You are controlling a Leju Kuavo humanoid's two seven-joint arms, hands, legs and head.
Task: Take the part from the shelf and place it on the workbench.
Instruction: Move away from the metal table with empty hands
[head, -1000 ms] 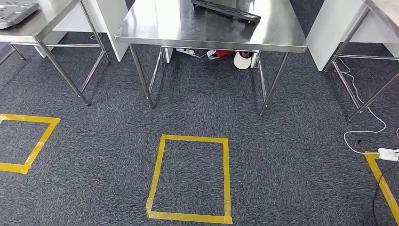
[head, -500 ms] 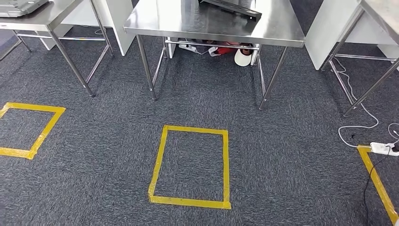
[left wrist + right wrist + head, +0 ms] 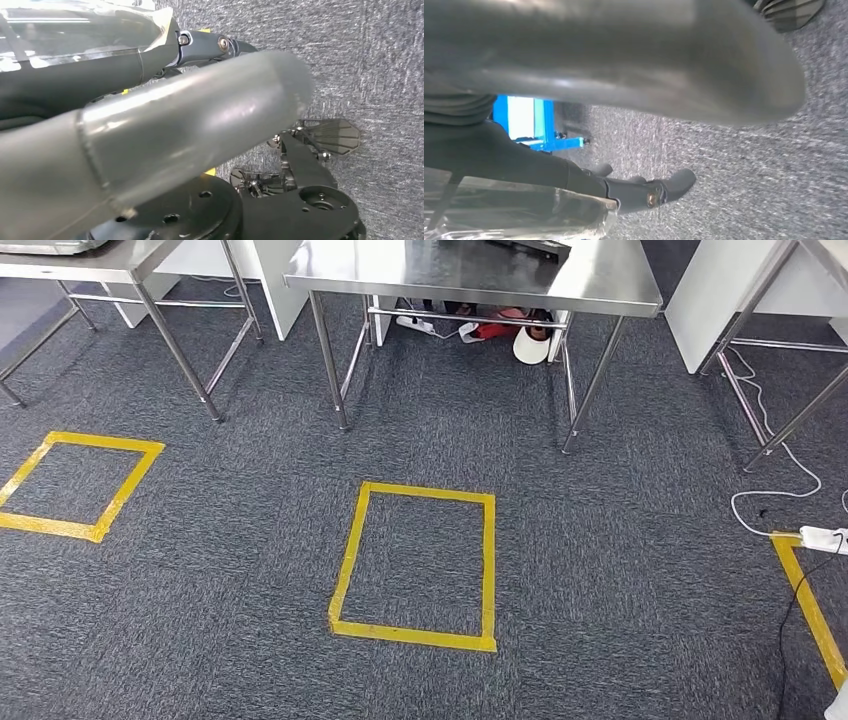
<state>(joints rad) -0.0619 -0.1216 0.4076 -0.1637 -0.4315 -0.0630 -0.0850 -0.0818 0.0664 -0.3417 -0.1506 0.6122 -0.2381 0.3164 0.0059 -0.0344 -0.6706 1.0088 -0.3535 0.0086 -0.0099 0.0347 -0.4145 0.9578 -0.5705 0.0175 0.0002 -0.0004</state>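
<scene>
Faced steel workbench (image 3: 400,265) dead ahead, equally near left hand (image 3: 150,75) and right hand (image 3: 624,60), fingers loosely spread, empty.

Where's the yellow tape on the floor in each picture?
Head view: yellow tape makes a square mid-floor, in front of the steel table.
Left wrist view: a small yellow bit peeks out beside the left robot hand; which square, I cannot tell.
Right wrist view: not in it.
Shared landmark: grey carpet.

Grey carpet (image 3: 600,570), steel tables (image 3: 600,280), yellow tape (image 3: 415,635)
</scene>
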